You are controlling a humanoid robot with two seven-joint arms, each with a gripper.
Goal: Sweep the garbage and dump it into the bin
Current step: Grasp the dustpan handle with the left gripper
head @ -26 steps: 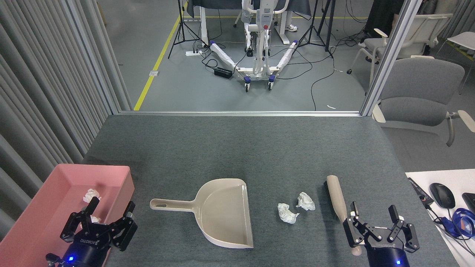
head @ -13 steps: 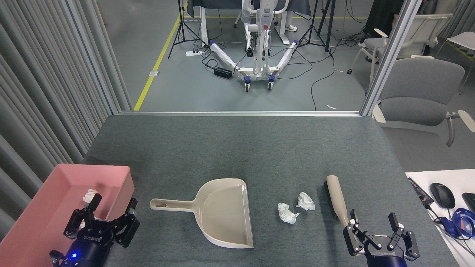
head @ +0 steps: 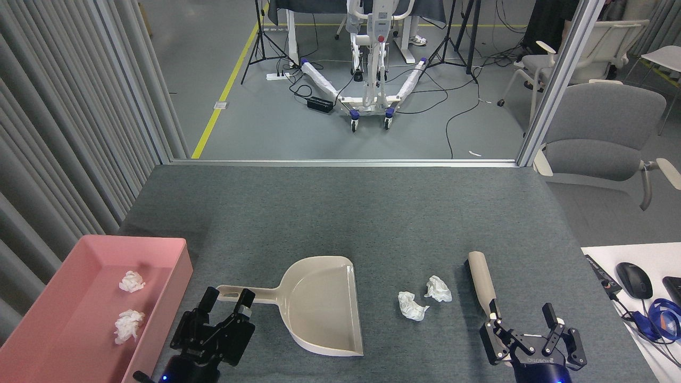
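Grey felt covers the table (head: 340,213) I'm working over, with a workshop floor, cables and a grey office chair (head: 601,138) beyond its far edge. On the left sits the pink bin (head: 178,266), and two wads of garbage lie inside it: one (head: 131,281) toward the far end, another (head: 128,325) nearer to me. Just right of the bin, my left gripper (head: 227,302) hovers with its jaws apart near the dustpan handle (head: 250,294), but I can't tell whether the fingers touch it. The beige dustpan (head: 324,308) lies flat with its open mouth facing right. Two more tissue wads rest on the felt just beyond that mouth, one (head: 410,306) close to the other (head: 438,288). Further right lies the brush (head: 481,276), its handle pointing toward me. My right gripper (head: 524,319) is spread open over the near end of that handle, not closed on it.
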